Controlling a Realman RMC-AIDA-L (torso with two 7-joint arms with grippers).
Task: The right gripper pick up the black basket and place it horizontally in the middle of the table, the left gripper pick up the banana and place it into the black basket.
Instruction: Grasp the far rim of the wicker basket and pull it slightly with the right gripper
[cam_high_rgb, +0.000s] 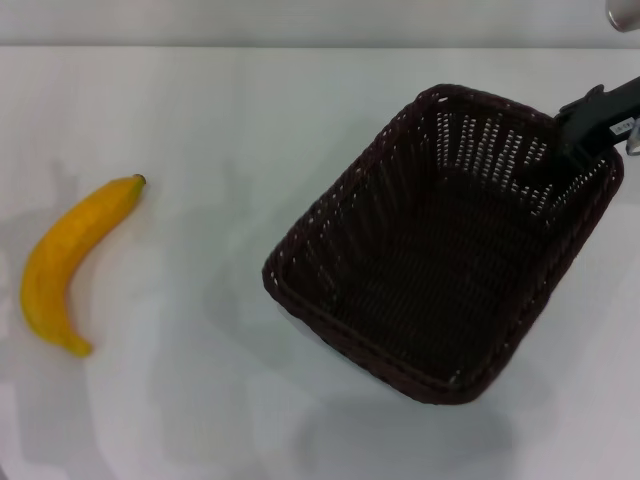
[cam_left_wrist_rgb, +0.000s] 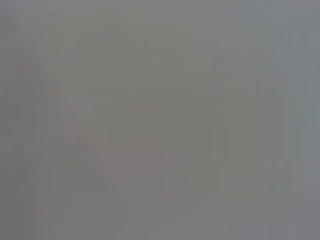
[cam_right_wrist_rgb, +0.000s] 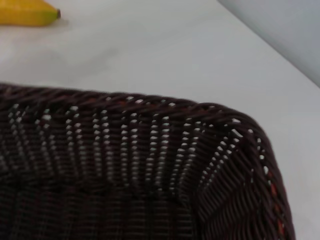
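The black basket (cam_high_rgb: 345, 338) sits right of the table's middle, turned diagonally, and is empty inside. A soft shadow lies on the white table (cam_high_rgb: 220, 120) below its near corner. My right gripper (cam_high_rgb: 560, 150) comes in from the upper right and is open at the basket's far right rim. The right wrist view shows the basket's inner wall and a rounded corner (cam_right_wrist_rgb: 135, 145) close up. The yellow banana (cam_high_rgb: 70, 262) lies on the table at the far left, and its tip also shows in the right wrist view (cam_right_wrist_rgb: 27, 12). My left gripper is out of view.
The table's far edge (cam_high_rgb: 300, 45) runs along the top of the head view. The left wrist view shows only a plain grey surface. A grey fitting (cam_high_rgb: 622, 14) shows at the top right corner.
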